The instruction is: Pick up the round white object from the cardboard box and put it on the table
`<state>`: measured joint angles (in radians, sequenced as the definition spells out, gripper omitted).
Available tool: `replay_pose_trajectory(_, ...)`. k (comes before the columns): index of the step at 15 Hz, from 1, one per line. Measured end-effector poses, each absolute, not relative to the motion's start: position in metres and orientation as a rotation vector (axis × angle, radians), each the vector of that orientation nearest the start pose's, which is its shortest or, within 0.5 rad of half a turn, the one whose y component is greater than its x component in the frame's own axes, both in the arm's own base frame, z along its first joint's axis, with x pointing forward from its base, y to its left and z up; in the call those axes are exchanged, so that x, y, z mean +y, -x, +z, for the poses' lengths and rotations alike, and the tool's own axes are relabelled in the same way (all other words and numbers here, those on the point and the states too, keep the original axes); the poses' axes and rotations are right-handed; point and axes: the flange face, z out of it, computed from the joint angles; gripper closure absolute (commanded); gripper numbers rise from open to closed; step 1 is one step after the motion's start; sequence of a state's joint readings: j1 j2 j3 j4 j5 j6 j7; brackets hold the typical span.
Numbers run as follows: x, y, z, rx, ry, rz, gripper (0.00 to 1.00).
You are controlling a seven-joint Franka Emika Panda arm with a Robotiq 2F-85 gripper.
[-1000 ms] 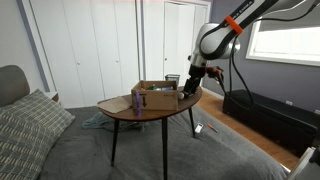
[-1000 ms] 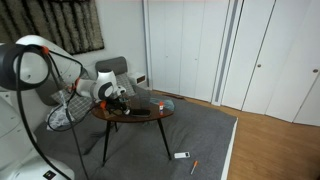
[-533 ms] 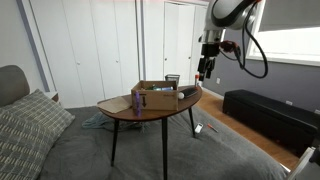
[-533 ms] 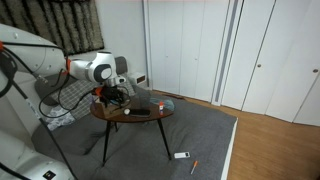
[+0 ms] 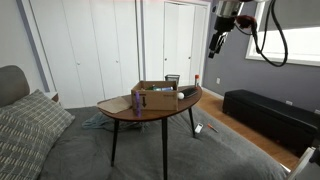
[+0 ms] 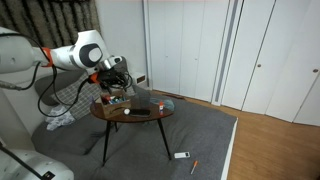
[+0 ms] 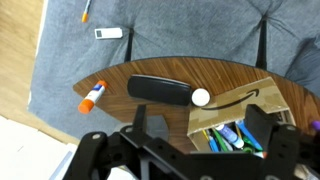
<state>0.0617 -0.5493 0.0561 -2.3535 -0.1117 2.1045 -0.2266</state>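
Round white object (image 7: 201, 97) was found in the wrist view on the table (image 7: 215, 72), just outside the cardboard box (image 7: 250, 95) at the box's 9 o'clock. Whether it touched the box wall could not be told.

Within the last second the gripper (image 5: 215, 46) had been raised further, to a place high above the table, at about 1 o'clock from the box in an exterior view. In the wrist view its jaws were spread wide apart and nothing was held between them. From this it was judged that the object had already been let go on the wood and that the arm was being drawn back. The task was therefore taken as good as done, so long as the object did not roll.

One round white object was counted, along with one cardboard box and one table. One black oblong object (image 7: 160, 89) was seen on the tabletop at the white object's 9 o'clock, its end just beside it. One orange-capped stick (image 7: 92, 96) lay farther out toward 9 o'clock, near the table edge. One small purple container (image 5: 137, 100) stood near the box. Several coloured pens (image 7: 228, 135) were packed inside the box, too crowded to be counted. Two small items were noted on the grey bed cover at the table's 11 o'clock, a white piece (image 7: 109, 33) and an orange pen (image 7: 86, 14).
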Motion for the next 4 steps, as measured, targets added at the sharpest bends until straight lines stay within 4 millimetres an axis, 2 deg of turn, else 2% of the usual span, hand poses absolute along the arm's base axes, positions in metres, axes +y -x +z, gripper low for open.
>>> replay_pose_trajectory(2, 0.0475, -0.4049, 0.5738, -0.649, 3.185, -0.556, 0.00)
replay_pose_trajectory(4, 0.0476, -0.4030, 0.5750, -0.655, 3.183, -0.568, 0.00)
